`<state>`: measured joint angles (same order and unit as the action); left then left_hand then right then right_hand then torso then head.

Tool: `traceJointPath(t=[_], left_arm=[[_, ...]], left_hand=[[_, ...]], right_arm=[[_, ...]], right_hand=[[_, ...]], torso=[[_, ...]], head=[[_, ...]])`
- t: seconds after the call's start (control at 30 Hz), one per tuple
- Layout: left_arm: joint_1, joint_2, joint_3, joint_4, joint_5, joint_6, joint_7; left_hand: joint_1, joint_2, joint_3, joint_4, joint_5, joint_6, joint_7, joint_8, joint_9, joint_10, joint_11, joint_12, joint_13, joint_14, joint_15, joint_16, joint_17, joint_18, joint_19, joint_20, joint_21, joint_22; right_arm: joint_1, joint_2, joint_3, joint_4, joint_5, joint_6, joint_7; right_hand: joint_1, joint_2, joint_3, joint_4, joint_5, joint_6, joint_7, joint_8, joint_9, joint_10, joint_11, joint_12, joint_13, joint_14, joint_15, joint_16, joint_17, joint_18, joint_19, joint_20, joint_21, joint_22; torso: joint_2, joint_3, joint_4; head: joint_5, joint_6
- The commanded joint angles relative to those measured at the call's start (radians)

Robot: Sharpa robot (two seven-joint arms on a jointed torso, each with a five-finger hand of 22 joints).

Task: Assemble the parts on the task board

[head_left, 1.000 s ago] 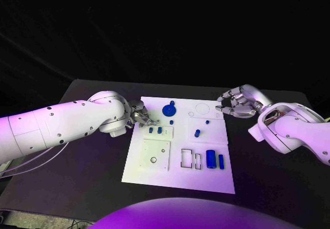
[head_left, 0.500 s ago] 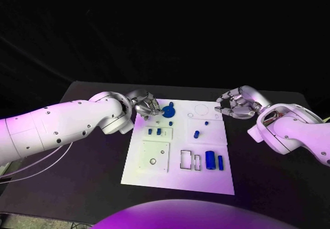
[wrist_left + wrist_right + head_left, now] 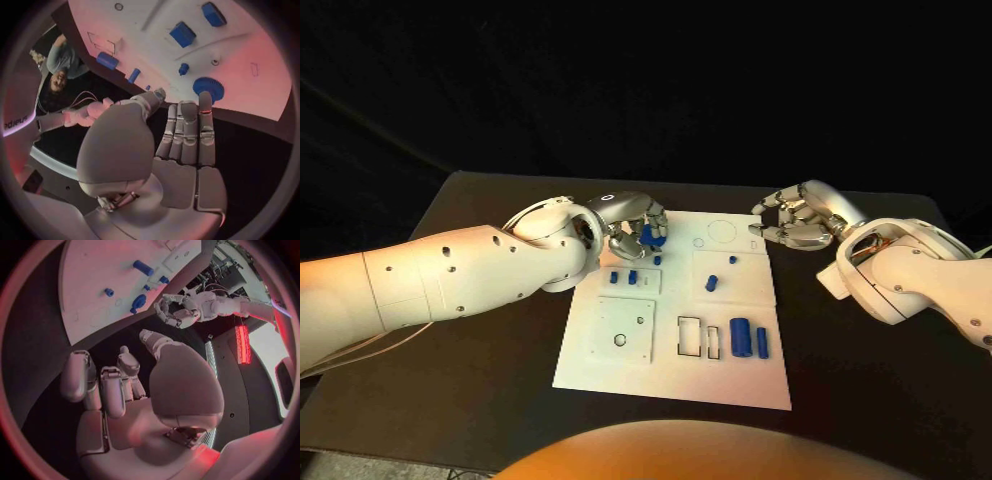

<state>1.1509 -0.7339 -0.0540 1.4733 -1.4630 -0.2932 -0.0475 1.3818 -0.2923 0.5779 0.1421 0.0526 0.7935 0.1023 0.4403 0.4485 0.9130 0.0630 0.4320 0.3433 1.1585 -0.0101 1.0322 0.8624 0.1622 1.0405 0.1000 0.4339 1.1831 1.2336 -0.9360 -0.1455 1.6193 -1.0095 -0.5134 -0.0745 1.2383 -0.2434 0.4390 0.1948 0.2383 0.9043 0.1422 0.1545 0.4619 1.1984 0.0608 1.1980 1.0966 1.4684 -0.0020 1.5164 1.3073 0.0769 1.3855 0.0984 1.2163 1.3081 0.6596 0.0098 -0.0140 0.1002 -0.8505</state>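
Observation:
The white task board [image 3: 672, 362] lies in the middle of the black table. A round blue gear [image 3: 652, 238] sits near its far left corner. My left hand [image 3: 632, 220] hovers over that gear; in the left wrist view its straight fingers [image 3: 187, 131] end right at the gear [image 3: 208, 88], and I cannot tell if they touch. It holds nothing. My right hand [image 3: 793, 222] hangs by the board's far right corner, fingers loosely bent and holding nothing. Two small blue blocks [image 3: 625, 277] and two blue cylinders [image 3: 749, 335] stand on the board.
Small blue pegs [image 3: 713, 281] stand mid-board, beside rectangular slots [image 3: 691, 335] and a square plate with holes [image 3: 623, 328]. Bare black table lies on both sides of the board. The right wrist view shows the left hand [image 3: 176, 311] beyond the board's edge [image 3: 106, 265].
My left hand has moved from the board's left edge to the right and now hangs over the blue gear. The right hand has hardly moved.

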Motion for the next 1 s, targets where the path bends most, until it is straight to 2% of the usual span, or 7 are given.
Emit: traceJointPath(t=[0.03, 0.2, 0.37, 0.47, 0.67, 0.8, 1.0], left_arm=[[0.0, 0.018, -0.002, -0.016, -0.19, 0.068, 0.031], [0.0, 0.043, -0.005, -0.04, -0.23, 0.123, 0.011], [0.0, 0.058, -0.006, -0.053, -0.243, 0.161, -0.006], [0.0, 0.066, -0.006, -0.058, -0.247, 0.186, -0.016], [0.0, 0.077, -0.006, -0.071, -0.247, 0.221, -0.038], [0.0, 0.085, -0.006, -0.083, -0.232, 0.225, -0.044], [0.0, 0.097, -0.006, -0.096, -0.221, 0.23, -0.042]], left_hand=[[-0.012, -0.002, -0.002, -0.021, -0.003, 0.016, 0.0, -0.023, -0.015, 0.008, -0.002, -0.018, -0.026, 0.03, -0.003, 0.037, 0.024, 0.018, 0.014, -0.001, 0.012, 0.016], [-0.029, 0.001, -0.003, -0.042, -0.002, 0.038, 0.005, -0.049, -0.028, 0.018, -0.001, -0.046, -0.061, 0.08, -0.005, 0.109, 0.075, 0.016, 0.033, -0.005, 0.036, 0.049], [-0.042, 0.002, 0.014, -0.056, -0.002, 0.082, 0.014, -0.065, -0.036, 0.056, 0.004, -0.062, -0.091, 0.147, -0.004, 0.207, 0.153, -0.01, 0.111, -0.005, 0.212, 0.138], [-0.048, 0.003, 0.019, -0.062, -0.003, 0.088, 0.015, -0.076, -0.04, 0.063, 0.005, -0.072, -0.102, 0.159, -0.003, 0.229, 0.166, -0.015, 0.126, -0.005, 0.252, 0.162], [-0.054, 0.006, 0.025, -0.066, -0.002, 0.091, 0.019, -0.09, -0.044, 0.076, 0.008, -0.082, -0.114, 0.173, 0.0, 0.252, 0.179, -0.021, 0.143, -0.003, 0.297, 0.189], [-0.051, 0.013, 0.043, -0.068, -0.002, 0.101, 0.026, -0.095, -0.044, 0.093, 0.013, -0.089, -0.122, 0.187, 0.011, 0.272, 0.194, -0.028, 0.157, 0.003, 0.332, 0.204], [-0.045, 0.017, 0.064, -0.072, -0.001, 0.115, 0.026, -0.098, -0.043, 0.109, 0.014, -0.098, -0.132, 0.196, 0.014, 0.287, 0.201, -0.031, 0.169, 0.007, 0.362, 0.21]], right_arm=[[-0.001, 0.001, 0.0, 0.0, -0.004, -0.006, 0.01], [-0.001, 0.001, 0.0, 0.001, -0.004, -0.007, 0.01], [-0.001, 0.001, 0.0, 0.001, -0.004, -0.007, 0.01], [-0.001, 0.001, 0.0, 0.001, -0.004, -0.007, 0.01], [-0.001, 0.001, 0.0, 0.002, -0.004, -0.007, 0.01], [-0.001, 0.001, 0.0, 0.002, -0.004, -0.007, 0.01], [-0.001, 0.003, 0.0, 0.002, -0.004, -0.007, 0.011]], right_hand=[[-0.001, 0.003, 0.007, -0.002, 0.004, -0.007, 0.0, 0.006, 0.001, -0.006, 0.0, -0.007, -0.004, 0.067, -0.008, -0.007, 0.138, 0.006, -0.007, 0.0, -0.006, 0.082], [-0.001, 0.003, 0.007, -0.002, 0.005, -0.008, 0.0, 0.006, 0.001, -0.006, 0.0, -0.007, -0.005, 0.067, -0.008, -0.007, 0.138, 0.006, -0.007, 0.0, -0.006, 0.082], [-0.001, 0.003, 0.007, -0.002, 0.005, -0.008, 0.0, 0.006, 0.001, -0.006, 0.0, -0.007, -0.005, 0.067, -0.008, -0.007, 0.138, 0.006, -0.007, 0.0, -0.006, 0.082], [-0.001, 0.003, 0.008, -0.002, 0.007, -0.008, 0.0, 0.006, 0.002, -0.006, 0.0, -0.009, -0.006, 0.067, -0.008, -0.007, 0.138, 0.006, -0.007, 0.0, -0.007, 0.082], [-0.001, 0.003, 0.008, -0.002, 0.007, -0.008, 0.0, 0.006, 0.002, -0.006, 0.0, -0.009, -0.006, 0.067, -0.008, -0.007, 0.138, 0.006, -0.007, 0.0, -0.007, 0.082], [-0.001, 0.003, 0.008, -0.002, 0.007, -0.008, 0.0, 0.006, 0.002, -0.006, 0.0, -0.009, -0.006, 0.067, -0.008, -0.007, 0.138, 0.006, -0.007, 0.0, -0.007, 0.082], [-0.001, 0.003, 0.008, -0.002, 0.007, -0.008, 0.0, 0.006, 0.002, -0.006, 0.0, -0.009, -0.006, 0.067, -0.008, -0.007, 0.138, 0.006, -0.007, 0.0, -0.007, 0.082]], torso=[[0.002, -0.0005, -0.0011], [0.001, 0.0008, -0.0005], [0.0, 0.0009, 0.0002], [0.0, 0.0012, -0.0001], [-0.001, 0.0008, 0.0007], [0.0, 0.0006, 0.0015], [-0.001, 0.001, 0.0006]], head=[[-0.003, 0.001], [-0.007, -0.001], [-0.01, -0.002], [-0.01, -0.003], [-0.011, -0.005], [-0.013, -0.005], [-0.012, -0.006]])
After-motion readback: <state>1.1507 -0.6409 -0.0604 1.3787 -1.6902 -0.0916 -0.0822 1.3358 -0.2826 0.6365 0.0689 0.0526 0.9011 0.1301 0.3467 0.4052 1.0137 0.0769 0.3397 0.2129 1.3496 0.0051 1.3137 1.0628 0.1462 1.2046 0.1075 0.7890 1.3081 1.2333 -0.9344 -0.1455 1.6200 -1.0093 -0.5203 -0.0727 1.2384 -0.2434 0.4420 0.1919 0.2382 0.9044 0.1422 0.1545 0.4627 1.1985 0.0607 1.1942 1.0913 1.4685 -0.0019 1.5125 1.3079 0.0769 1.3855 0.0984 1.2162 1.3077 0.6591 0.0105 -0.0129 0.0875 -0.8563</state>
